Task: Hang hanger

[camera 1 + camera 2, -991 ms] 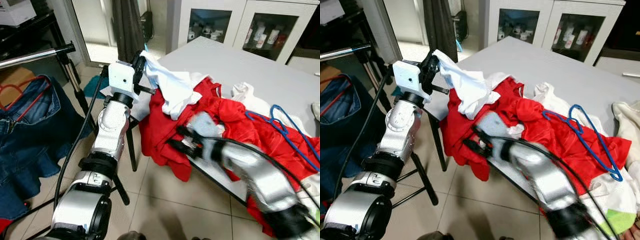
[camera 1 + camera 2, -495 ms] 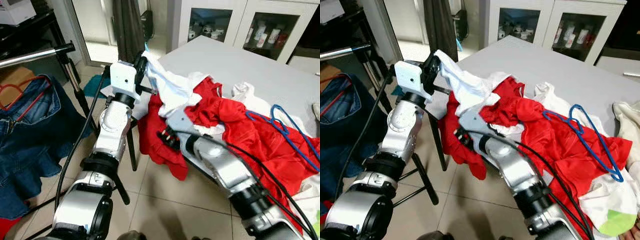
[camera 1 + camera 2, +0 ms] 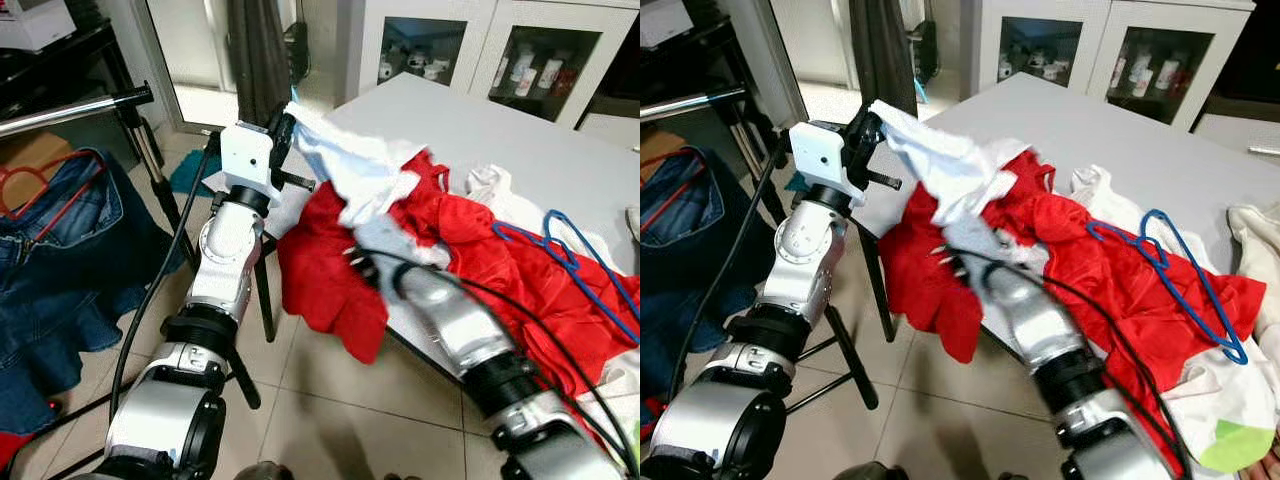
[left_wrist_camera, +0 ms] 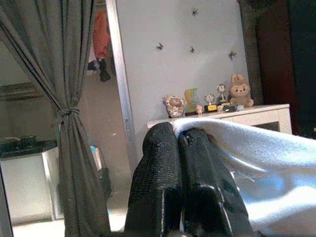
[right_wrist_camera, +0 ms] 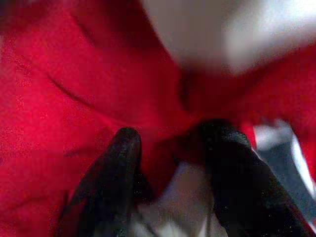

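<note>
The left hand (image 3: 283, 128) is raised above the near corner of the white bench (image 3: 480, 125), its two black fingers (image 4: 168, 163) pressed together on a corner of a soft white cloth garment (image 3: 350, 165), which it lifts so the fabric drapes down towards the pile. The right hand (image 5: 170, 148) reaches into a crumpled bright red cloth garment (image 3: 330, 270) that spills over the bench edge; its fingers stand apart with red fabric bunched between them, though the view is blurred and whether they grip it is unclear. The thin blue wire hanger (image 3: 570, 260), with a curved hook and a long triangular frame, lies flat on the red fabric further along the bench, well apart from both hands. On the robot's left a silver metal clothes rail (image 3: 75, 110) carries a dark blue denim garment (image 3: 60, 250) on a red hanger (image 3: 30, 180).
</note>
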Controlling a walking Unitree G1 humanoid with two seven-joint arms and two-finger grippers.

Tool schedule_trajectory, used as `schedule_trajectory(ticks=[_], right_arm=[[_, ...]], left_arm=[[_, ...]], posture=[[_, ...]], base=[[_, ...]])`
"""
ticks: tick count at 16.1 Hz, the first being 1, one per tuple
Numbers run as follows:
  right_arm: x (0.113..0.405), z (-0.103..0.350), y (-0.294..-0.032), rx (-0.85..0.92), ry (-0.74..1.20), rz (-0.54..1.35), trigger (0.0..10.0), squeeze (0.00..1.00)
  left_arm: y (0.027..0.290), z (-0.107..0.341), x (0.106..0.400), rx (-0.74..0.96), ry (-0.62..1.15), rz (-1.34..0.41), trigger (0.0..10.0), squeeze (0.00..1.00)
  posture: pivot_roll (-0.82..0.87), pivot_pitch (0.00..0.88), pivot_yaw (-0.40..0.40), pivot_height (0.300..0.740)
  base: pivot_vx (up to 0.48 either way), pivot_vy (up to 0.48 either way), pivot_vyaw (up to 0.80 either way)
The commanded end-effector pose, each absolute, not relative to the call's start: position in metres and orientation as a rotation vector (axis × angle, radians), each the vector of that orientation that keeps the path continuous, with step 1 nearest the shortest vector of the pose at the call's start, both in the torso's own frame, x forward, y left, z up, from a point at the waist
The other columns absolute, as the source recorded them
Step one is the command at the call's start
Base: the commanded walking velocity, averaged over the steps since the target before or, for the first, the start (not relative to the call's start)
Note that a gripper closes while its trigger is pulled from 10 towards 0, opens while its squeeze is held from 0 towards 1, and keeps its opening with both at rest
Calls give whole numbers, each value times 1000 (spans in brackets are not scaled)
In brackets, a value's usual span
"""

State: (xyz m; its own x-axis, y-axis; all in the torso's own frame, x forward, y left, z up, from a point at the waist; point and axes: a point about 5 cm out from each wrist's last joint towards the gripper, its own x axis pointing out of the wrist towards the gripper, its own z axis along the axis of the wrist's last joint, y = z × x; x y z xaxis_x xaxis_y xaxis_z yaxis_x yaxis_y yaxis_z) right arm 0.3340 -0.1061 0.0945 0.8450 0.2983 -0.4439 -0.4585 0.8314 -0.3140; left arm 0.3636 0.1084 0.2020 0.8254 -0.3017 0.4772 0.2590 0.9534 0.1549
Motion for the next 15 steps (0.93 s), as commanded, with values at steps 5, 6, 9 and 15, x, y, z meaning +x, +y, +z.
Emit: schedule_trajectory(ticks=[5,6,9,15], right_arm=[[336,92,-116,-435,424,361,10000,0],[336,92,-116,-435,424,361,10000,0],[336,92,-116,-435,424,361,10000,0],[336,92,-116,-435,424,361,10000,0]], left_arm=[[108,219,366,84,-579,-296,10000,0],[108,219,366,84,-579,-296,10000,0],[108,219,366,84,-579,-296,10000,0],[108,219,366,84,-579,-296,10000,0]], posture=[[29,0,64,740],[29,0,64,740],[29,0,64,740],[29,0,64,740]], base=[[0,0,0],[0,0,0],[0,0,0],[0,0,0]])
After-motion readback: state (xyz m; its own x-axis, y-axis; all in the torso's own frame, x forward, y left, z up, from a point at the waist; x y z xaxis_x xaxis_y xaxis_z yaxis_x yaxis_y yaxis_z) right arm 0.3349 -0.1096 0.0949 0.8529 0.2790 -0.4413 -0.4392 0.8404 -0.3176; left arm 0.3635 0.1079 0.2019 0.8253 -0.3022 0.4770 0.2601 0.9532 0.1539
